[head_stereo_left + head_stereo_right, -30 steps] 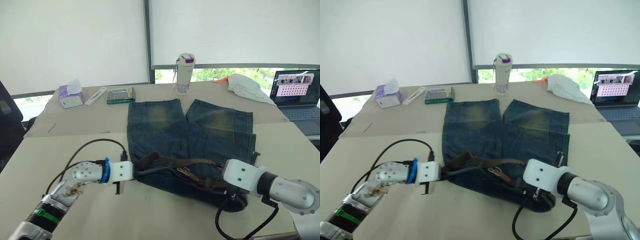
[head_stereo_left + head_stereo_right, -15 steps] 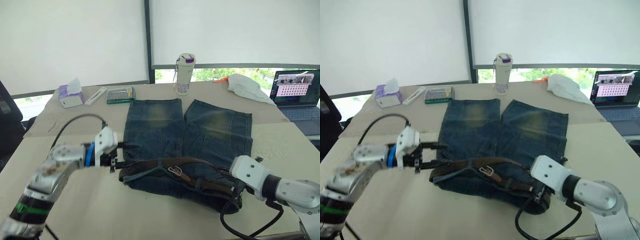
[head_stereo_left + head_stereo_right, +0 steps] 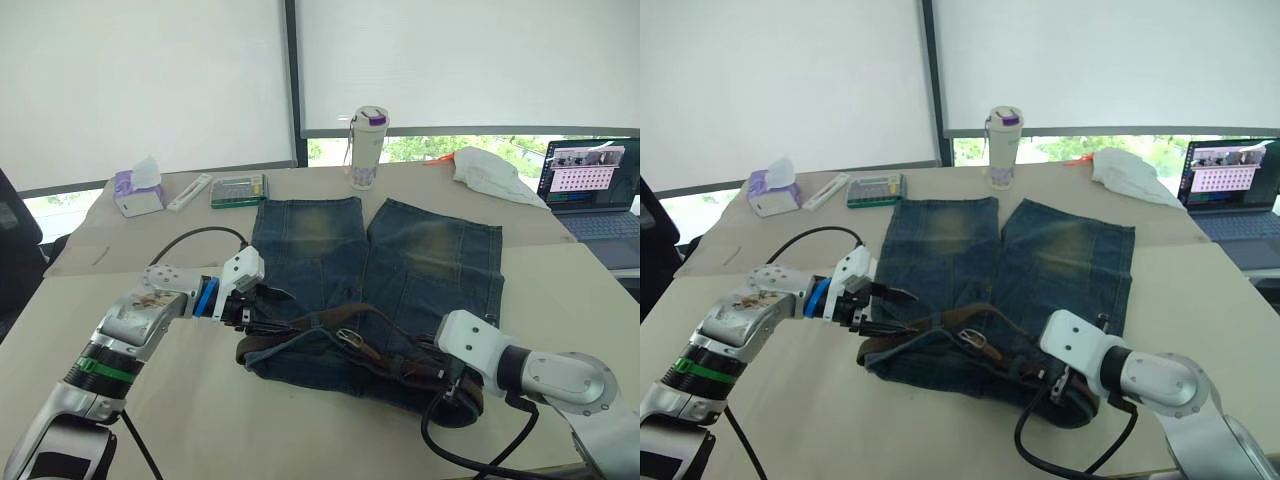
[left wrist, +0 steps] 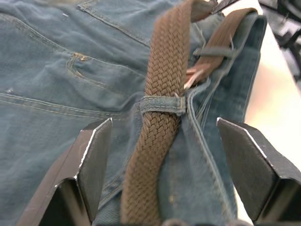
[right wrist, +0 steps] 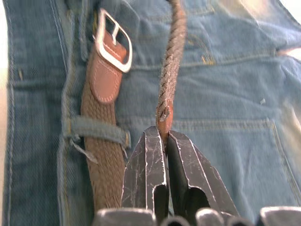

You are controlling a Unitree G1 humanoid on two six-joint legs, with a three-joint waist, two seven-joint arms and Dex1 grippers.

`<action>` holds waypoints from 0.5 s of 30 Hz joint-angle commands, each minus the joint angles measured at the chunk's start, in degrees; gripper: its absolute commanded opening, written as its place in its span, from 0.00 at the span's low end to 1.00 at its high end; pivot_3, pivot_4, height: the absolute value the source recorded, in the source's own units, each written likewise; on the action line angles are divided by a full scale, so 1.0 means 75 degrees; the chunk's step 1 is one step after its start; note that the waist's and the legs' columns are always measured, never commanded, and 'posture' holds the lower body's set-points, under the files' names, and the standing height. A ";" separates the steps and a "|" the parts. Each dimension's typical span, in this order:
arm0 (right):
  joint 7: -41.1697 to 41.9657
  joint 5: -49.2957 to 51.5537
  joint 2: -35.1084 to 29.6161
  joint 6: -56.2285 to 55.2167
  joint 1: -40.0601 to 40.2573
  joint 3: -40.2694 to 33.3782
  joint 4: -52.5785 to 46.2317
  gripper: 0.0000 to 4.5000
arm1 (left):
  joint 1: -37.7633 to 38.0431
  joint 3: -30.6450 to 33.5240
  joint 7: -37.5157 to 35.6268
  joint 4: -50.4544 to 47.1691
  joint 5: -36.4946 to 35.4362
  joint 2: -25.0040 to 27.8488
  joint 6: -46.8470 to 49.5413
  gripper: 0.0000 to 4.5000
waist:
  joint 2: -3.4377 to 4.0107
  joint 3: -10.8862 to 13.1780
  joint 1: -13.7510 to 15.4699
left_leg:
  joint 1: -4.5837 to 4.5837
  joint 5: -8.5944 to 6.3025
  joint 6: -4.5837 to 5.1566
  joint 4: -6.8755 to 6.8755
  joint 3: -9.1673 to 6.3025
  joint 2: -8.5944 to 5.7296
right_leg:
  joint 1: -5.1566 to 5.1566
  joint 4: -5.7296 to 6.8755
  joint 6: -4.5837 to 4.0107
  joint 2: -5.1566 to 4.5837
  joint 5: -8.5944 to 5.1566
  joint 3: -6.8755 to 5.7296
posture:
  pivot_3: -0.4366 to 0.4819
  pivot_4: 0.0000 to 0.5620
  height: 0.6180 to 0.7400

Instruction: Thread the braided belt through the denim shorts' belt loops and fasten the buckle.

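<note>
The denim shorts (image 3: 380, 255) lie flat on the table, waistband toward me. The braided belt (image 3: 395, 358) runs along the waistband under a belt loop (image 4: 160, 104), and its silver buckle (image 3: 350, 340) rests near the middle. My left gripper (image 3: 262, 305) stands open at the left end of the waistband, its fingers (image 4: 96, 150) either side of the belt and apart from it. My right gripper (image 5: 164, 134) is shut on the belt's leather tip at the right end of the waistband. Beside that tip, the buckle (image 5: 113, 40) lies just beyond another belt loop (image 5: 96, 132).
At the table's far side stand a tissue box (image 3: 138, 192), a flat white object (image 3: 190, 192), a green box (image 3: 240, 190), a bottle (image 3: 368, 148) and a white cloth (image 3: 490, 172). A laptop (image 3: 590, 190) sits far right. Black cables trail from both wrists.
My left gripper has opened, letting go of the waistband's left end, lifted, and swung right over that end again. The belt's middle has bunched upward. The right gripper stays shut.
</note>
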 commanded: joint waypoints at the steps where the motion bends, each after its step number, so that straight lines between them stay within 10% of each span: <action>1: -0.0231 -0.0186 -0.0103 -0.0112 -0.0040 0.0113 -0.0107 0.00 | -0.0172 -0.0325 0.0078 0.0028 0.0679 -0.0315 -0.0583 0.83 | 0.0000 0.0000 0.0008 | -0.0001 0.0000 0.0000 0.0002 0.0001 -0.0001 | 0.0001 0.0001 0.0000 -0.0003 0.0000 0.0001 | 0.48 0.27 1.00; 4: -0.0292 -0.0134 -0.0076 -0.0141 -0.0011 0.0038 -0.0115 0.00 | -0.0222 -0.0264 0.0008 0.0316 0.0576 -0.0459 0.0032 0.83 | -0.0001 0.0000 -0.0029 | -0.0001 0.0000 0.0000 0.0001 0.0003 -0.0001 | 0.0000 0.0003 0.0000 -0.0002 0.0000 0.0006 | 0.48 0.27 1.00; 13: -0.0338 -0.0230 -0.0242 -0.0282 0.0432 0.0015 -0.0369 0.00 | -0.1421 -0.0691 -0.1216 0.3210 0.1497 -0.0808 -0.1015 0.21 | -0.0002 0.0000 -0.0001 | -0.0005 -0.0003 0.0005 0.0017 0.0001 -0.0011 | -0.0001 0.0011 0.0001 0.0014 0.0000 -0.0008 | 0.48 0.27 1.00; 15: -0.0415 -0.0244 -0.0210 -0.0210 0.0572 -0.0054 -0.0529 0.00 | -0.1526 -0.0905 -0.1495 0.3647 0.1872 -0.0876 -0.1625 0.21 | -0.0002 -0.0001 -0.0003 | -0.0009 -0.0005 0.0008 0.0024 0.0001 -0.0013 | -0.0001 0.0011 0.0001 0.0011 0.0000 -0.0006 | 0.48 0.27 1.00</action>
